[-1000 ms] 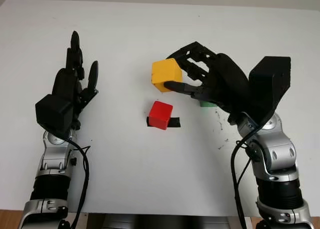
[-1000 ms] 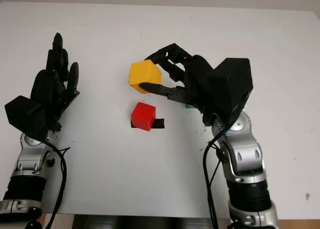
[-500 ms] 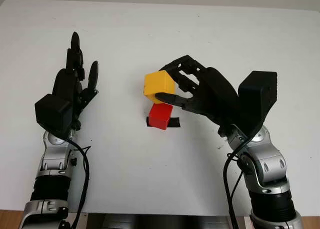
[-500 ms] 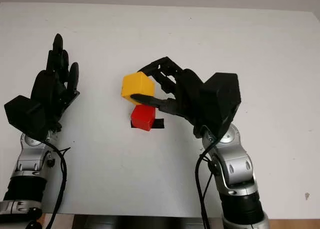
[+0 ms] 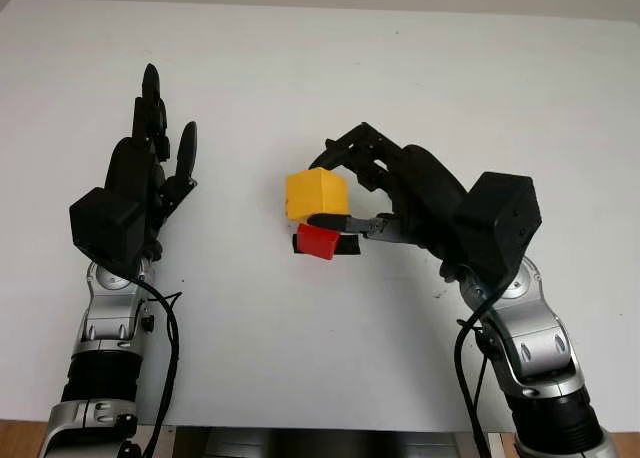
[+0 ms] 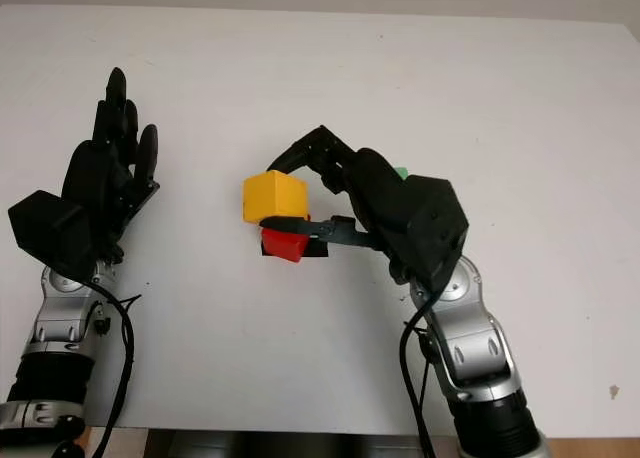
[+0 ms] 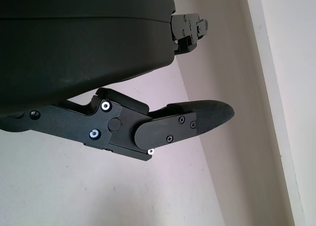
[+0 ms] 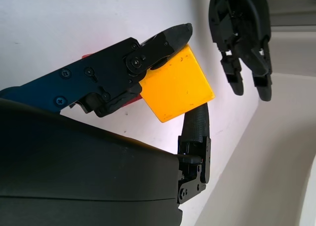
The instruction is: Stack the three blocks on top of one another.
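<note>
Centrally, right hand (image 5: 345, 193) grasping yellow block (image 5: 316, 195) over red block (image 5: 319, 243), left hand (image 5: 150, 168) released, green block (image 6: 401, 173) behind.

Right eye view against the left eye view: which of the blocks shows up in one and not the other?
The right eye view alone has a sliver of the green block, peeking out behind the right hand. The left eye view adds no block of its own. Both share the yellow block gripped by the right hand directly above the red block, and the open left hand at the table's left.
</note>
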Robot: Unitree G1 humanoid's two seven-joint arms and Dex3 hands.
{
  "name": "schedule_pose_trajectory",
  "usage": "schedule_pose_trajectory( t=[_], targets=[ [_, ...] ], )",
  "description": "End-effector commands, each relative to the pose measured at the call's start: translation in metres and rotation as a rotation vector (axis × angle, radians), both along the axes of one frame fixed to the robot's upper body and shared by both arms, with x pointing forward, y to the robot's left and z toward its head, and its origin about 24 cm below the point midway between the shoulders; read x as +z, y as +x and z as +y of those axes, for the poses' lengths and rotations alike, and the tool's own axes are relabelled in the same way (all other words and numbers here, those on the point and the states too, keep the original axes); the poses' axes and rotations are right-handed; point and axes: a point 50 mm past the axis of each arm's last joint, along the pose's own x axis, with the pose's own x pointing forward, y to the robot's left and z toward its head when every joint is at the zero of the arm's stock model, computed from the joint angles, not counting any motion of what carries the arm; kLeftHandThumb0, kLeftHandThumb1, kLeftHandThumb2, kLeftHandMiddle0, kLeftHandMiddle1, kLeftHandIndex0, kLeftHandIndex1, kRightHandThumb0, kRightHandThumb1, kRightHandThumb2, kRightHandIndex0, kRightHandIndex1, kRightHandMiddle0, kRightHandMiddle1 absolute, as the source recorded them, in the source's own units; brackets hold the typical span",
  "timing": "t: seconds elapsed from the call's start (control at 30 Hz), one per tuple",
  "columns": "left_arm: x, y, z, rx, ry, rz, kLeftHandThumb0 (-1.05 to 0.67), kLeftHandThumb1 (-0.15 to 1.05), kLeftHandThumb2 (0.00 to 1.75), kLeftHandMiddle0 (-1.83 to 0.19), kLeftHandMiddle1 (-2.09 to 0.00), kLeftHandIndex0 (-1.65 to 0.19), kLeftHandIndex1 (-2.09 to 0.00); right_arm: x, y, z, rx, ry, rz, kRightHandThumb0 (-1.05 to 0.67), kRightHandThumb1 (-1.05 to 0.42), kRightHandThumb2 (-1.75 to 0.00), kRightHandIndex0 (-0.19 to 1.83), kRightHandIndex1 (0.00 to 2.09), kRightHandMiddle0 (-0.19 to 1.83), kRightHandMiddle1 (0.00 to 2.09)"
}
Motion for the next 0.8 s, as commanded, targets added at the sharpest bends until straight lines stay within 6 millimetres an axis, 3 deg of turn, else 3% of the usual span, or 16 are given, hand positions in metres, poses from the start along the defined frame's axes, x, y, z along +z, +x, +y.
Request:
schedule_pose_trajectory(
  t=[0.0,0.77],
  targets=[
    [-0.0006,-0.0032,0.0015,0.004,0.007,-0.005,-0.63,1.05,0.61,0.15,-0.05,0.13,-0.06,-0.0005,-0.0008,0.0005,-0.002,0.003,-0.009,-0.41,-0.97,-0.05,0.22,0.05,0.27,1.57],
    [-0.0016,-0.0040,0.0024,0.004,0.014,0.002,-0.64,1.05,0.60,0.15,-0.05,0.13,-0.05,-0.0046,0.0080,-0.0058,-0.068,-0.081,-0.091,-0.43,-1.00,-0.06,0.21,0.05,0.21,1.57]
  ],
)
